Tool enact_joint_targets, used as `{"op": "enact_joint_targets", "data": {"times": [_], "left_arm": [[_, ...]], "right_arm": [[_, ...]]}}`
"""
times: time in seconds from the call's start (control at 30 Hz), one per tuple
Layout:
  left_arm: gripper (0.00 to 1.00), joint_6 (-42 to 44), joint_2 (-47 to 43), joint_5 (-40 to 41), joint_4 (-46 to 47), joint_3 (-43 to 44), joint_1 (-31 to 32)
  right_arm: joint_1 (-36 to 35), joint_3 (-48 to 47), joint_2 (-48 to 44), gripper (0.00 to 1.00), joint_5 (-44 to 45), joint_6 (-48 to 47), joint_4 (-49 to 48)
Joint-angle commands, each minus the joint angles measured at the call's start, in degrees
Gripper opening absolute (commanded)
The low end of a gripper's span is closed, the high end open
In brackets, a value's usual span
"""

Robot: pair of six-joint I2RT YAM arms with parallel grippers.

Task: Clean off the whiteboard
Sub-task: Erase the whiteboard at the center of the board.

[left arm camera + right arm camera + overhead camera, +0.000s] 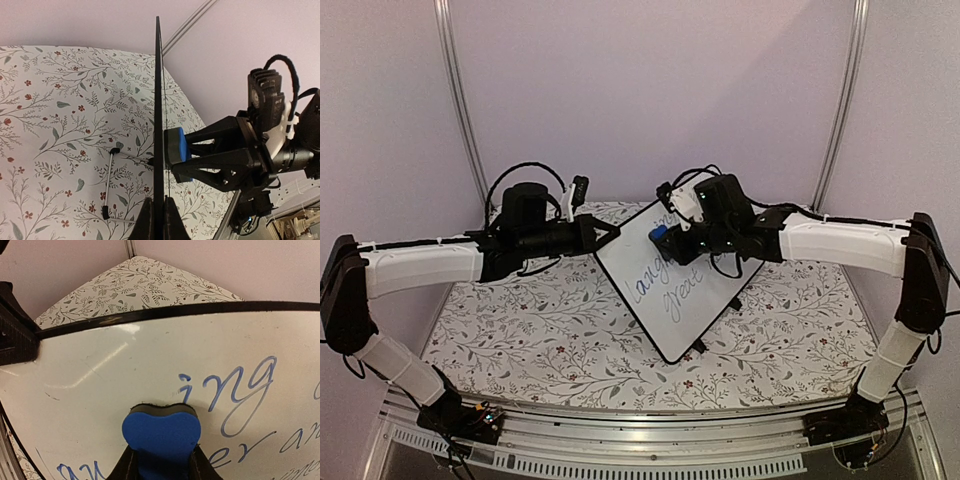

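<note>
The whiteboard [672,285] is a glossy white board with a thin black rim, held tilted up off the table, with blue cursive writing on it. My left gripper [607,235] is shut on its upper left edge; in the left wrist view the board [158,100] shows edge-on between my fingers. My right gripper [665,236] is shut on a small blue eraser [660,234] and presses its dark felt side against the board's face near the top. In the right wrist view the eraser [161,432] sits just left of the written "ing" on the board [125,360].
The table [520,330] has a floral cloth. The board's wire stand [111,182] with black feet hangs behind it over the cloth. Purple walls and metal frame posts [460,100] enclose the back.
</note>
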State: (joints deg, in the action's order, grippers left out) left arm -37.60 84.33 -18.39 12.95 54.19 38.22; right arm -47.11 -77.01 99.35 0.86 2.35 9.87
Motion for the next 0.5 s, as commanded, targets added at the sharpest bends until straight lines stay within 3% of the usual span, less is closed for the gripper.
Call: {"op": "enact_joint_targets", "data": {"times": [0.0, 0.17, 0.47], "left_arm": [[0.00, 1.33, -0.92, -8.01, 1.16, -1.02, 1.77], [0.00, 1.33, -1.08, -7.93, 1.27, -1.11, 1.79], [0.00, 1.39, -1.10, -7.62, 1.20, -1.20, 1.78]], "right_arm": [[0.35, 5.54, -1.35, 0.18, -0.25, 1.33, 1.85], [0.35, 5.14, -1.77, 0.18, -2.15, 1.70, 1.72], [1.50, -4.28, 1.89, 0.18, -2.26, 0.32, 2.64]]}}
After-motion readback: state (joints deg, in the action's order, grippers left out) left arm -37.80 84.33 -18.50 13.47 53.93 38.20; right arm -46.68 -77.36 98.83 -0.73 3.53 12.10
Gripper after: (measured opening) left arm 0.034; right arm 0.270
